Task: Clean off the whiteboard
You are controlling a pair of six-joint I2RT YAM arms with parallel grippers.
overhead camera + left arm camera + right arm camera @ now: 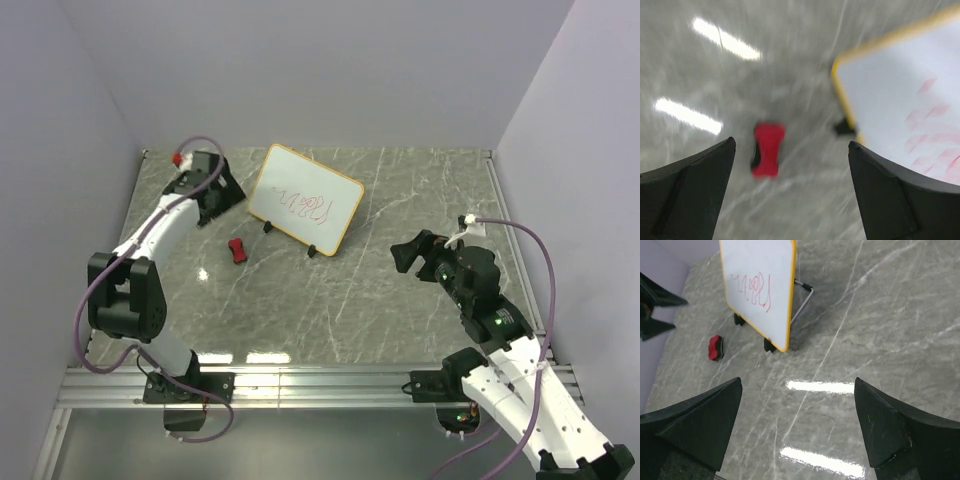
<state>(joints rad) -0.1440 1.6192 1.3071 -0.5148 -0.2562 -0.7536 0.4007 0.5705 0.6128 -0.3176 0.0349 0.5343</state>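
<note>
The whiteboard (305,200), white with a yellow-orange frame and red scribbles, stands tilted on small black feet at the back middle of the marble table. It also shows in the left wrist view (900,90) and the right wrist view (757,285). A small red-and-black eraser block (237,250) lies on the table to its front left. My left gripper (226,192) hovers open just left of the board, with the eraser (767,150) below and ahead of its jaws (791,144). My right gripper (798,381) is open and holds nothing, well to the board's right (410,252).
Lilac walls (350,70) close in the table on the left, back and right. A metal rail (320,385) runs along the near edge by the arm bases. A wire stand (802,300) props the board from behind. The eraser (715,347) lies near the board's feet.
</note>
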